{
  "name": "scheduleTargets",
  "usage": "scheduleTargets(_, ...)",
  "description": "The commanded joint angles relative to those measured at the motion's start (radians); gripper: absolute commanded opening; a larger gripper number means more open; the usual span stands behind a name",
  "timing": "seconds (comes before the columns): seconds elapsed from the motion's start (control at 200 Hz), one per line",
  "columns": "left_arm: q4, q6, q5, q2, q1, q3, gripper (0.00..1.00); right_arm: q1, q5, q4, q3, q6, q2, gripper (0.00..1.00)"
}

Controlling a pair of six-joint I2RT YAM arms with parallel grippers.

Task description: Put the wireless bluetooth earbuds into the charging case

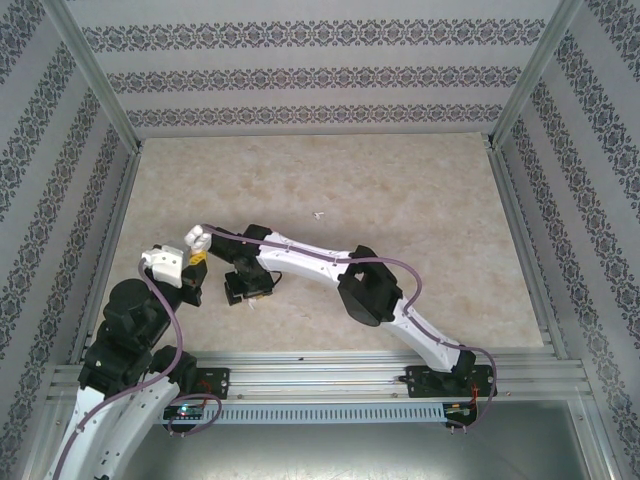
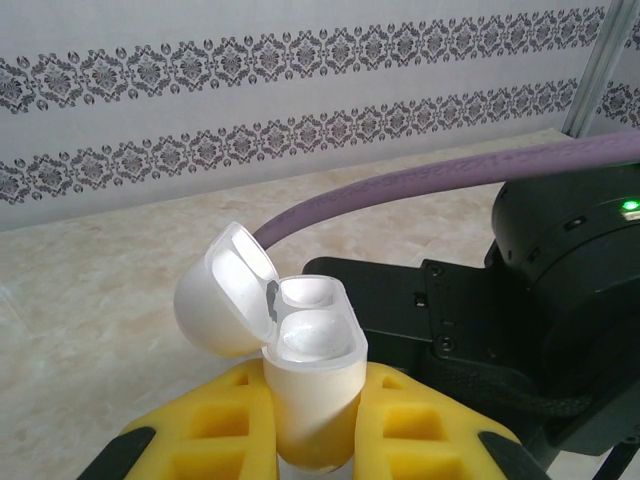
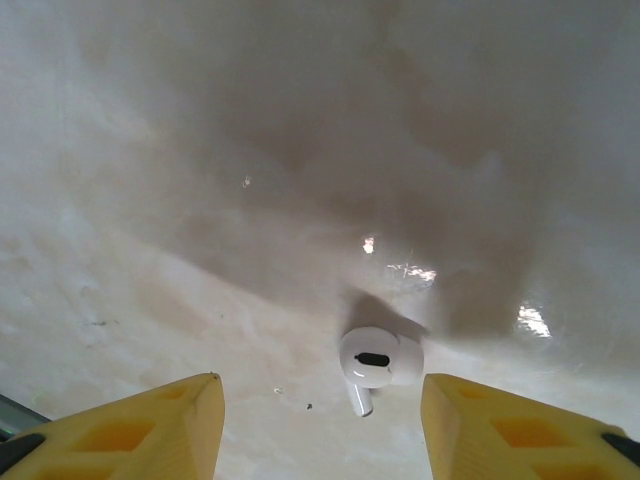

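Note:
My left gripper (image 2: 315,425) is shut on a white charging case (image 2: 305,385) and holds it upright between its yellow fingers (image 2: 210,425). The case's lid (image 2: 225,290) is hinged open to the left, and both wells (image 2: 310,335) look empty. From above, the case (image 1: 196,238) sits at the tip of the left gripper (image 1: 197,256). One white earbud (image 3: 375,362) lies on the table, stem toward me, between the tips of my open right gripper (image 3: 320,392) and nearer the right finger (image 3: 470,410). The right gripper (image 1: 245,291) hangs low, just right of the left one.
The right arm's black wrist (image 2: 540,300) and purple cable (image 2: 420,180) pass close behind the held case. A tiny white speck (image 1: 320,213) lies mid-table; what it is cannot be made out. Aluminium rails (image 1: 520,230) and patterned walls border the beige table (image 1: 400,190).

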Motion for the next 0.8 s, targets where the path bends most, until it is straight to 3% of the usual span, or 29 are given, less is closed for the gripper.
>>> scheduleTargets(0.0, -0.010, 0.005, -0.002, -0.018, 0.010, -0.009, 0.00, 0.006, 0.022, -0.100, 0.054, -0.022, 0.041, 0.53)
scheduleTargets(0.43, -0.010, 0.003, 0.009, -0.025, 0.011, -0.023, 0.00, 0.002, -0.034, -0.161, 0.169, -0.031, 0.149, 0.48)
scheduleTargets(0.799, 0.014, -0.004, 0.060, -0.025, 0.011, -0.044, 0.00, -0.021, 0.010, -0.142, 0.098, -0.042, 0.097, 0.28)
